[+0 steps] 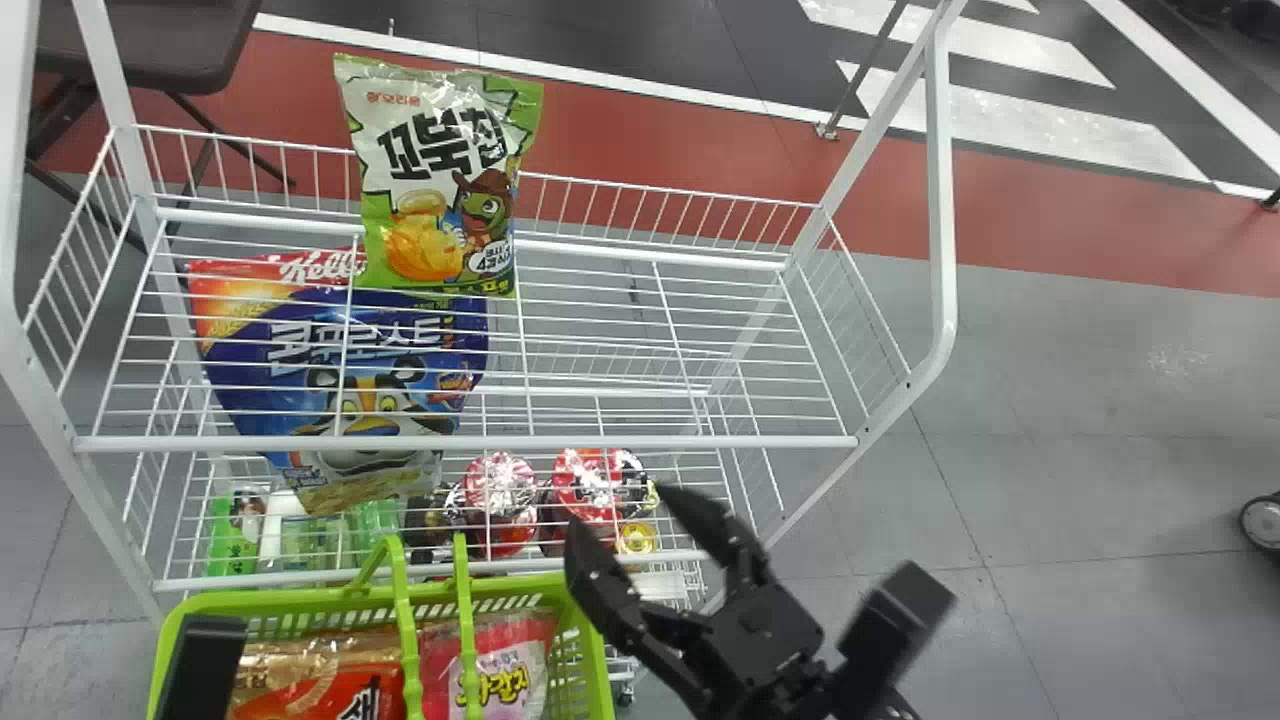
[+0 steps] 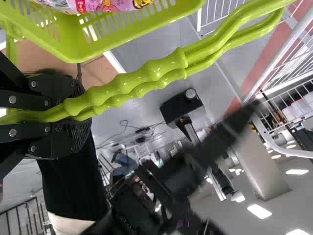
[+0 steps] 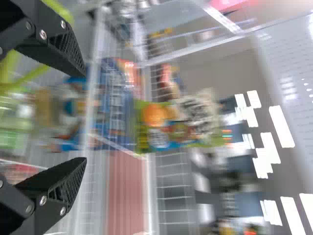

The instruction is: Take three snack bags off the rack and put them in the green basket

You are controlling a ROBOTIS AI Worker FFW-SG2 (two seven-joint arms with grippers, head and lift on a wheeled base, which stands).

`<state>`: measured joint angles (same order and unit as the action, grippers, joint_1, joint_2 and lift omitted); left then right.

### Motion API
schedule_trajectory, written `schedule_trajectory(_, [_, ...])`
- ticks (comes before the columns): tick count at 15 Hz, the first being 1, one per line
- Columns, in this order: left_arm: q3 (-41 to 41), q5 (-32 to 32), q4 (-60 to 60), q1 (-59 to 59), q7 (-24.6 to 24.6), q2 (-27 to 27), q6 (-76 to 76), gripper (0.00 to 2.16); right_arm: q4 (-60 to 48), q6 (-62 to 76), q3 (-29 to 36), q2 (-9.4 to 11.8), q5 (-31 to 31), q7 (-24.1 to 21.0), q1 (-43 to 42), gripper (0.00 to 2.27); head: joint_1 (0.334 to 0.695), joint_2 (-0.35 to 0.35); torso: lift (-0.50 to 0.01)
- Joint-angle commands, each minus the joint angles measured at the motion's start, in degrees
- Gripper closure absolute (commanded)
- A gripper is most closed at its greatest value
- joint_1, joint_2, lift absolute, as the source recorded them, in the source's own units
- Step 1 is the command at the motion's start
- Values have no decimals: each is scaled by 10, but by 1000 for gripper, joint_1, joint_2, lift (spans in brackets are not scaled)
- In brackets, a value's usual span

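The left gripper (image 1: 205,660) is at the head view's lower left, by the green basket (image 1: 600,660). In the left wrist view the left gripper (image 2: 80,116) is shut on the basket's paired handles (image 2: 142,81). An orange-red snack bag (image 1: 330,685) and a pink one (image 1: 500,665) lie in the basket. One green-and-white snack bag (image 1: 440,180) stands on the rack's upper shelf, left of its middle. My right gripper (image 1: 627,512), open and empty, is in front of the rack's lower right part; the right wrist view shows this gripper (image 3: 84,116) facing the green-and-white bag (image 3: 171,126).
Under the upper shelf stands a large blue cereal bag (image 1: 350,370). Red-lidded cups (image 1: 500,485) and bottles sit lower in the rack, behind the basket. The rack's white front rail (image 1: 640,441) and right post (image 1: 940,200) border the upper shelf.
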<state>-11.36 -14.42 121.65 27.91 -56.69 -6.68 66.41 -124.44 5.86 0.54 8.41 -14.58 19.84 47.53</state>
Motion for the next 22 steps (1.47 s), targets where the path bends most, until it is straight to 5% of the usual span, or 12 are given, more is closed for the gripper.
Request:
schedule_trajectory(1, [-1, 0, -8, 1, 0, 0, -11, 1774, 2, 110, -23, -2, 5, -38, 20, 70, 695, -350, -26])
schedule_trajectory(3, [0, -1, -14, 0, 1, 0, -14, 1774, -10, 154, -64, -1, 46, -138, 34, 80, 695, -350, -26])
schedule_trajectory(4, [0, -2, -15, 1, -1, -1, -18, 1774, -23, 135, -78, 0, 53, -153, 41, 80, 695, -350, -26])
schedule_trajectory(8, [3, -2, -12, 7, -4, -5, -23, 1774, -79, -32, -76, 1, 56, -153, 50, 80, 695, -350, -26])
schedule_trajectory(22, [9, -4, -9, 13, -10, -6, -26, 1774, -86, -7, -62, -5, 56, -154, 49, 80, 695, -350, -26])
